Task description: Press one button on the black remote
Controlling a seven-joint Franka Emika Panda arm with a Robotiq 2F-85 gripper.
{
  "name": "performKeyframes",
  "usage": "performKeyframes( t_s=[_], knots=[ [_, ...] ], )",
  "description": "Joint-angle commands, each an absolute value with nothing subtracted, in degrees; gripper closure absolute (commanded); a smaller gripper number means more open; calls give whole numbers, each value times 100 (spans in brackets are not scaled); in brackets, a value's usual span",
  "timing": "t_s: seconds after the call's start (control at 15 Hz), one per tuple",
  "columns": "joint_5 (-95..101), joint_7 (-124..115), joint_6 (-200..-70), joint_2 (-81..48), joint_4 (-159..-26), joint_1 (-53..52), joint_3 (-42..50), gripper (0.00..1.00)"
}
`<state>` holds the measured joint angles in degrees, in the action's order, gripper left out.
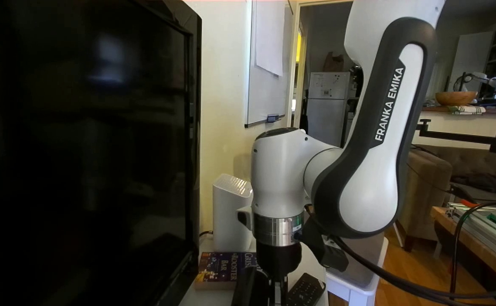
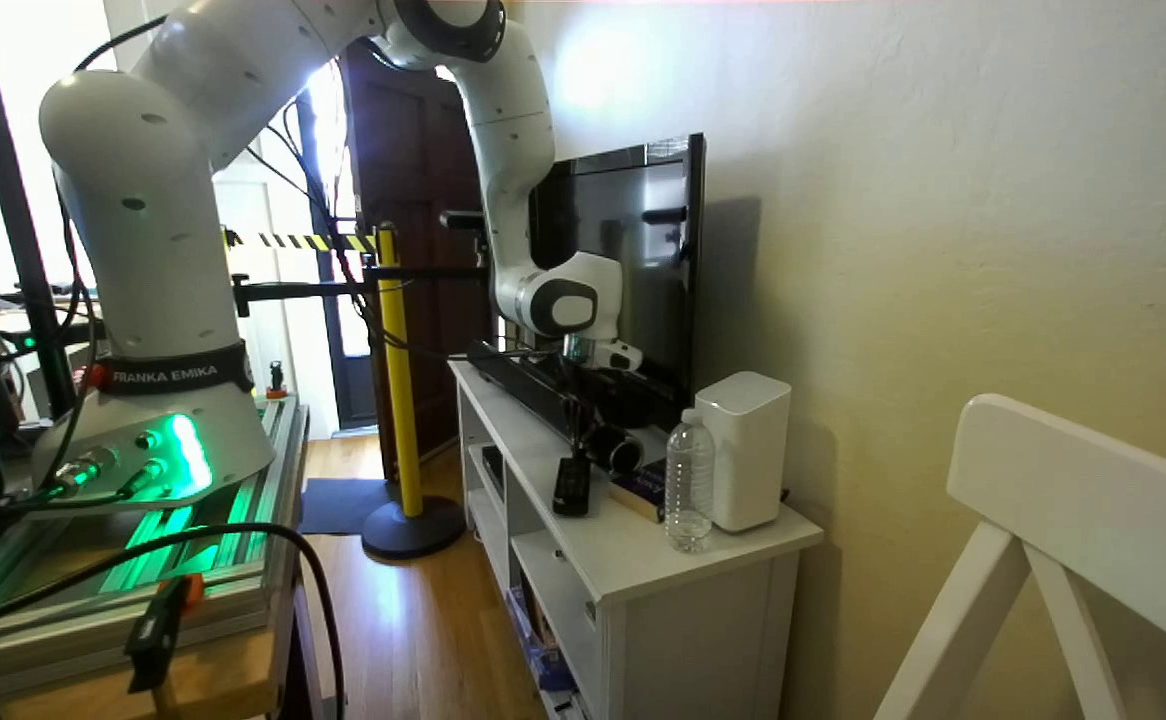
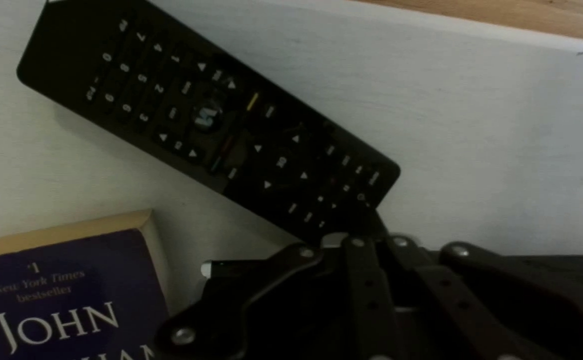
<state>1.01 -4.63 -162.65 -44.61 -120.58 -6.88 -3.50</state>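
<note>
A black remote (image 3: 206, 125) lies on a white stand (image 3: 471, 130) near a book (image 3: 66, 295). The gripper (image 3: 371, 239) has its fingers (image 3: 366, 280) together by one end; contact is unclear. Loose aim could press neighbouring buttons (image 3: 345, 188); sideways force could slide the remote. The book reads "John" and "Rooster Bar"; the arm (image 1: 367, 182), "Franka Emika".

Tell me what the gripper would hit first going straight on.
Likely the black remote, at the end away from its number keys; depth is unclear, so the gripper might meet the white cabinet top instead.
</note>
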Motion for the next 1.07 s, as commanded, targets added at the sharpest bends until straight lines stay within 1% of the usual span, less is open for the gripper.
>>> performKeyframes(
  t_s=[0.0, 0.2, 0.6, 1.0],
  knots=[
    [-49, -480, -16103, -4492, -12006, -648, -399, 100],
    [-122, -411, -16056, -4601, -11932, -530, -479, 100],
    [-430, -120, -15923, -5085, -11584, -24, -916, 100],
    [-502, -206, -15883, -4804, -11759, -3, -913, 100]
  ],
)
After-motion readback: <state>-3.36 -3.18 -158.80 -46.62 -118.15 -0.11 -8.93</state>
